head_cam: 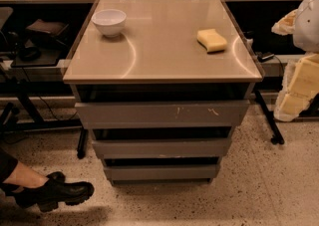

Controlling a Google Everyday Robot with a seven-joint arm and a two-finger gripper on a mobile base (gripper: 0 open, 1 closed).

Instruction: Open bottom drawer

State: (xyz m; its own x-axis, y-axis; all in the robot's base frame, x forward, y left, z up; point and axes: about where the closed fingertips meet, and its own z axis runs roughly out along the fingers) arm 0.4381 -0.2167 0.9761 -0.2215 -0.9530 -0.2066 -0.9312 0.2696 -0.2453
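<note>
The grey cabinet [162,65] has three handleless drawers stacked under its top. The bottom drawer [162,172] is the narrowest, with a plain flat front just above the floor and a dark gap above it; no tray shows. The middle drawer front [162,148] is wider. The top drawer front [162,114] is the widest and carries pale scratch marks. My arm shows as white and cream parts at the right edge, and the gripper [285,23] is up at the right, higher than the cabinet top and far from the drawers.
A white bowl [109,22] and a yellow sponge [212,40] sit on the cabinet top. A person's black shoe [55,192] is on the speckled floor at the lower left. Dark shelves and cables lie behind on both sides.
</note>
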